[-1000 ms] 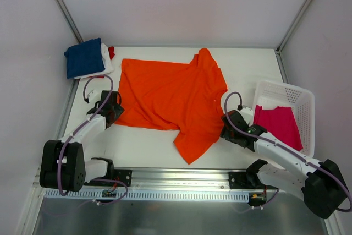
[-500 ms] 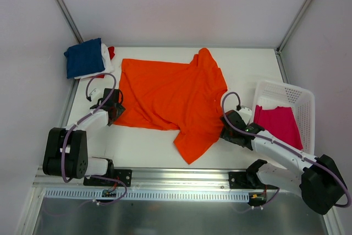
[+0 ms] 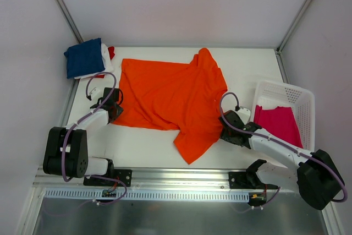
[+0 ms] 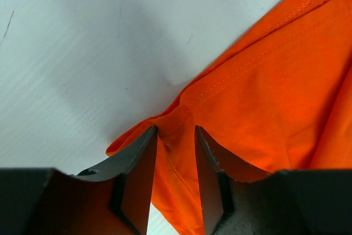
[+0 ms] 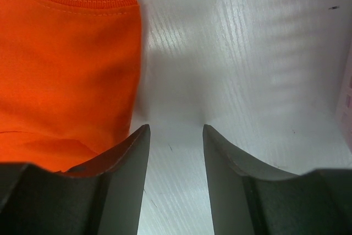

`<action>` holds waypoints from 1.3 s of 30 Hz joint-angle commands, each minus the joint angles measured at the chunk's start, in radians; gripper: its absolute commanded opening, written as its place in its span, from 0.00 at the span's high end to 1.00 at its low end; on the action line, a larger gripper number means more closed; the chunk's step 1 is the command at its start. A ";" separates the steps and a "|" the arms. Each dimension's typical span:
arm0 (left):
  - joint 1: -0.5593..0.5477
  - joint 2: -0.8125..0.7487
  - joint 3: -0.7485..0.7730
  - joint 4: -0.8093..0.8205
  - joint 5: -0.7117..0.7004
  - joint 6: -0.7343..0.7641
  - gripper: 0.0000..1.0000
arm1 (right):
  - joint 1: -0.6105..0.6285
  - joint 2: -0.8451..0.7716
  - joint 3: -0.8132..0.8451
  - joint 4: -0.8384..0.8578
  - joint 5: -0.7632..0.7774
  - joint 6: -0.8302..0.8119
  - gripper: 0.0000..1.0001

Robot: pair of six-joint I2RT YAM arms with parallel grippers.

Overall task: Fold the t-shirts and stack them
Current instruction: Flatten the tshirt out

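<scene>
A bright orange t-shirt (image 3: 170, 97) lies spread out and rumpled across the middle of the table. My left gripper (image 3: 114, 108) is at its near-left corner. In the left wrist view this gripper (image 4: 176, 130) is open, its fingers standing either side of a raised fold of the orange hem (image 4: 275, 81). My right gripper (image 3: 224, 130) is at the shirt's right edge. In the right wrist view it (image 5: 176, 127) is open over bare table, with the orange cloth (image 5: 66, 53) just to its left. A magenta-pink t-shirt (image 3: 278, 122) lies in the basket.
A folded navy t-shirt (image 3: 84, 57) sits on white cloth (image 3: 105, 65) at the far left corner, with a bit of red cloth (image 3: 111, 52) behind it. The white lattice basket (image 3: 286, 89) stands at the right edge. Frame posts rise at the back corners.
My left gripper has moved a little forward onto the shirt's near-left corner. My right gripper has lowered slightly at the shirt's edge. The shirt has not moved.
</scene>
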State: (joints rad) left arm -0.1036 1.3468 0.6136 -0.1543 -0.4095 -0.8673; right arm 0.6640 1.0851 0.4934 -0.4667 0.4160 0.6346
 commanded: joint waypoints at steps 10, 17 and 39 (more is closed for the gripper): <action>0.004 0.006 0.028 0.010 -0.025 0.011 0.70 | 0.005 -0.001 0.014 0.005 0.033 -0.009 0.53; 0.004 0.003 0.025 0.010 -0.025 0.008 0.91 | 0.005 0.004 0.011 0.003 0.037 -0.006 0.54; 0.001 -0.368 -0.034 -0.217 -0.009 0.045 1.00 | 0.006 -0.010 -0.018 0.043 0.007 0.004 0.55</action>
State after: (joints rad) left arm -0.1036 1.0168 0.6044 -0.2985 -0.4091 -0.8387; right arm 0.6640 1.0874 0.4862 -0.4381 0.4210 0.6353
